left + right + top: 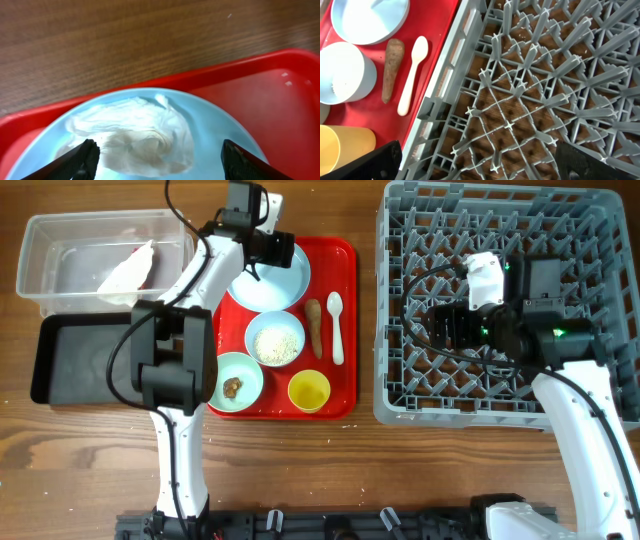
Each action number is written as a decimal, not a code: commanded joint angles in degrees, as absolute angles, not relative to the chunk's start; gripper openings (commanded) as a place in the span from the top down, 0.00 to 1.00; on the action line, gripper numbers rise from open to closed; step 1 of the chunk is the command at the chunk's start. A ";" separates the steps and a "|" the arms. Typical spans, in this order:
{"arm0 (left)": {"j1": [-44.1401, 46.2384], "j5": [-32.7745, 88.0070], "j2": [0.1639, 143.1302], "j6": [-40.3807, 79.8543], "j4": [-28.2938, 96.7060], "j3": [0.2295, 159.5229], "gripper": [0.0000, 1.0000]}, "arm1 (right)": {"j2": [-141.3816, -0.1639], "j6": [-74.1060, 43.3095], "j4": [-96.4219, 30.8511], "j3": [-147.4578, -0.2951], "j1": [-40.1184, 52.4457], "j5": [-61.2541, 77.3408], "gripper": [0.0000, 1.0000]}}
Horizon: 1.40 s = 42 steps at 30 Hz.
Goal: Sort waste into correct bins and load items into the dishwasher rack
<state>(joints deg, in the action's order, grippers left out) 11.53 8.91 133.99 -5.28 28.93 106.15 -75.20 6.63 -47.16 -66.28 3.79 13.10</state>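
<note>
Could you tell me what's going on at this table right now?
The left claw hangs open over the plate on the red tray, fingers either side of the crumpled white tissue, not yet gripping it. The right claw is open and empty above the dishwasher rack. The red-and-white wrapper lies in the clear tub; the rice bowl, green bowl, yellow cup, spoon and brown stick sit on the tray.

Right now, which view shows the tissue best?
Left wrist: the tissue lies close and unhidden on the plate. Overhead, the left gripper covers it. The right wrist view shows only part of the plate, no tissue.
</note>
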 commanded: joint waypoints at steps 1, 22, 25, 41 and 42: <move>11.18 9.34 136.16 -5.13 28.58 106.94 0.21 | -76.69 6.00 -47.00 -67.59 3.68 14.00 0.00; 10.50 3.84 123.00 0.93 35.40 106.96 0.96 | -76.95 5.89 -47.07 -67.59 3.68 14.02 0.00; 9.17 -2.72 115.98 2.63 40.10 106.96 0.96 | -76.95 5.87 -47.05 -67.59 3.68 14.02 0.00; -6.83 -10.70 121.67 2.31 46.98 106.50 0.00 | -76.95 5.85 -47.03 -67.59 3.68 14.02 0.00; -7.01 -9.61 121.67 1.54 47.46 106.50 0.00 | -76.95 5.85 -47.03 -67.59 3.68 14.02 0.00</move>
<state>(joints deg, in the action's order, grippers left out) -6.17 -12.01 120.70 2.09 46.41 107.04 -76.29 6.63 -47.16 -66.28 3.79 13.10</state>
